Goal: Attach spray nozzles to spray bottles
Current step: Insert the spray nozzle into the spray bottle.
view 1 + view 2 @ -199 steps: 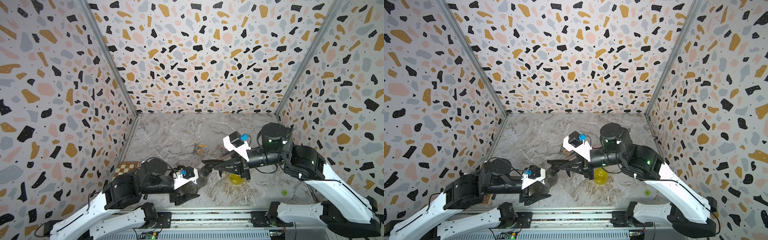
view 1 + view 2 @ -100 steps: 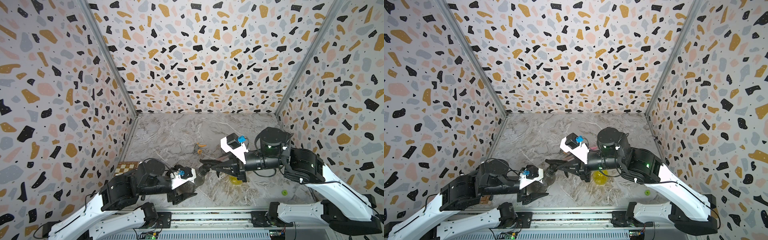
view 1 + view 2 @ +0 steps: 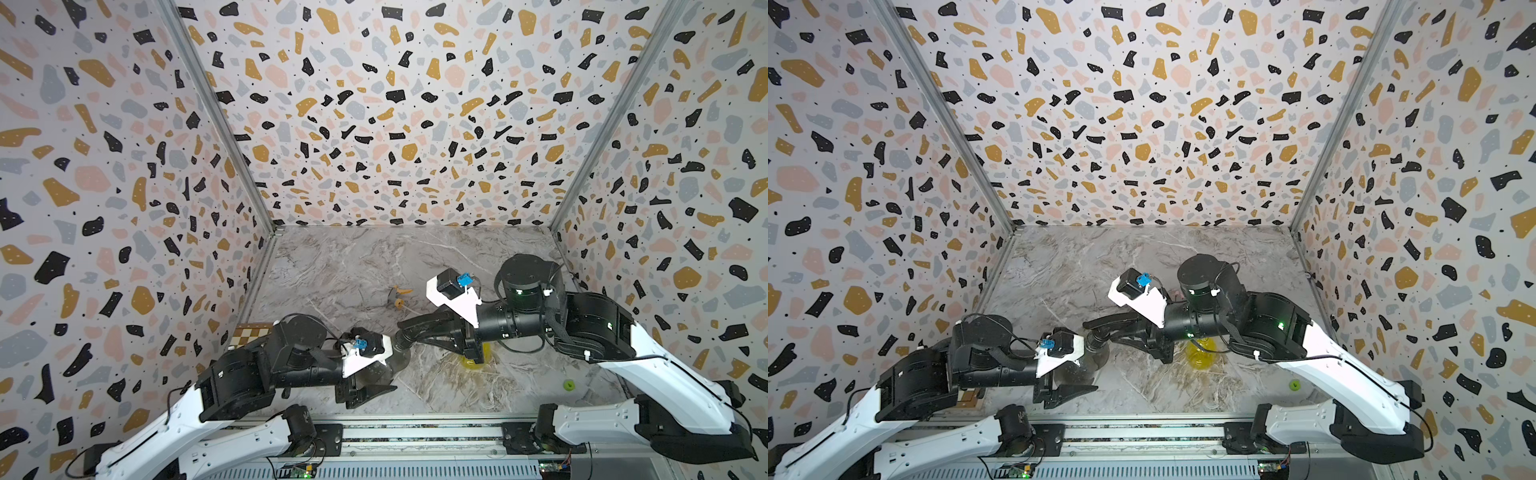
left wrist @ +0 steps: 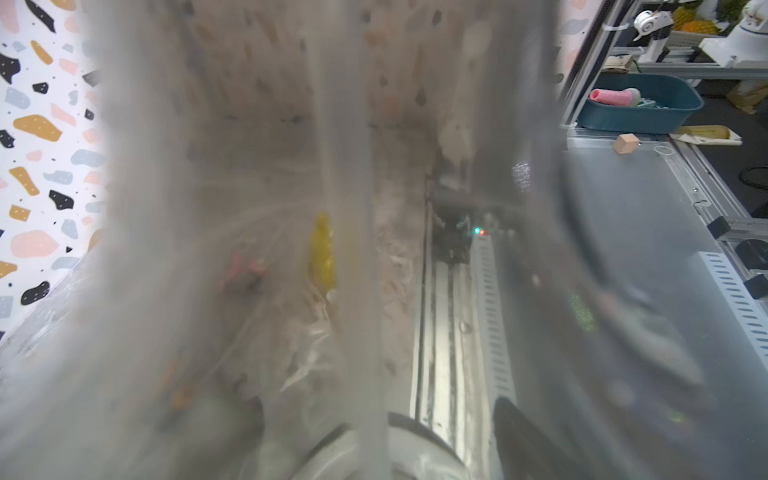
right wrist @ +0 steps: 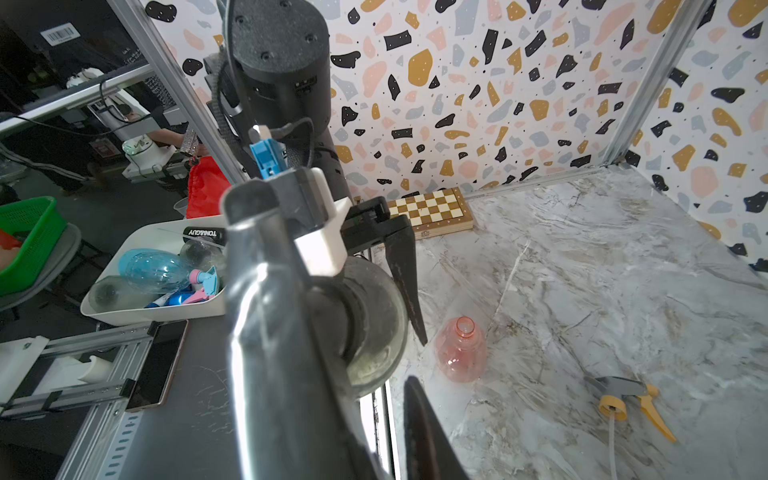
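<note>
My left gripper [image 3: 382, 370] is shut on the smoky dark grey spray bottle [image 3: 397, 360], holding it tilted above the table's front left. The left wrist view looks straight through that bottle [image 4: 257, 208]. A black spray nozzle [image 3: 402, 341] sits on its neck, between the fingers of my right gripper [image 3: 409, 331]. In the right wrist view the nozzle [image 5: 270, 332] fills the near side, and a gap shows between it and one finger [image 5: 419, 419]. A yellow bottle [image 3: 473, 362] stands under the right arm. The pink bottle [image 5: 461, 353] stands upright. A grey-and-orange nozzle [image 5: 623, 395] lies on the marble.
A small chessboard [image 3: 251, 332] lies against the left wall, behind the left arm. A small green object [image 3: 570, 385] sits at the front right. Patterned walls close three sides. Outside the cell a white tray [image 5: 124, 307] holds other bottles.
The right gripper has moved left with the black nozzle, up to the grey bottle's neck, and its jaws have parted a little. The left gripper still holds the bottle.
</note>
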Motion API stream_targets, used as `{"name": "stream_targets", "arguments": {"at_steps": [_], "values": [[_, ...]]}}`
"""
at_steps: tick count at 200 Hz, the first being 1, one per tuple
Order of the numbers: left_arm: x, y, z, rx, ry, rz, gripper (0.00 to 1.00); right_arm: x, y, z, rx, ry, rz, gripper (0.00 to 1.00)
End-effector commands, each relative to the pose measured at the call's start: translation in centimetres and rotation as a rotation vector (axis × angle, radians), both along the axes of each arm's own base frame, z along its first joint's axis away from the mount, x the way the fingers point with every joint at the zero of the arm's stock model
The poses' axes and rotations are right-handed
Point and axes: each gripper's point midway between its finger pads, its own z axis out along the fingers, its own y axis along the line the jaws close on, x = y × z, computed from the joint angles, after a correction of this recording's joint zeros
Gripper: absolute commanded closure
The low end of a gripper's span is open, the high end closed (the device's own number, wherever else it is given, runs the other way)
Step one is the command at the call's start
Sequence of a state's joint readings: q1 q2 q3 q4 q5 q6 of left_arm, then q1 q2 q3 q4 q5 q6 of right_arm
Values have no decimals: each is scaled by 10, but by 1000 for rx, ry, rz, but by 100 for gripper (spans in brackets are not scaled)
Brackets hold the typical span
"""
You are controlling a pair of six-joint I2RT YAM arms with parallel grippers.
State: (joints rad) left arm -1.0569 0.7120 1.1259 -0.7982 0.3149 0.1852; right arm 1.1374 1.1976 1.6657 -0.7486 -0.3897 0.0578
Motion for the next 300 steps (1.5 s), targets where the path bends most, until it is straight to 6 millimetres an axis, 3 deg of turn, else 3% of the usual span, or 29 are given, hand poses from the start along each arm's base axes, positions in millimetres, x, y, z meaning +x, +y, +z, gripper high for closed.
{"name": "stream_targets", "arguments": {"at_steps": [1, 56, 115, 164, 222, 245, 260, 300], "values": [[-6, -7, 41, -133, -95, -59, 100, 4, -4, 5, -6, -19, -27, 72], [-1, -9, 39, -134, -102, -37, 100, -3, -6, 17, 3, -50, -13, 47], [7, -12, 39, -136, -113, -4, 100, -9, -15, 33, 21, -79, -25, 40], [11, -13, 29, -83, -120, -1, 100, -10, -17, 39, 5, -80, -39, 46], [5, -14, 20, -38, -116, -50, 100, -7, -12, 19, -72, -44, -46, 77], [5, -17, 14, -12, -106, -66, 100, -9, -9, 22, -71, -33, -33, 86], [5, -18, 12, -12, -104, -67, 100, -12, -5, 19, -85, -25, -18, 87], [5, -18, 12, -35, -107, -63, 100, -12, 5, 18, -91, -34, -26, 74]]}}
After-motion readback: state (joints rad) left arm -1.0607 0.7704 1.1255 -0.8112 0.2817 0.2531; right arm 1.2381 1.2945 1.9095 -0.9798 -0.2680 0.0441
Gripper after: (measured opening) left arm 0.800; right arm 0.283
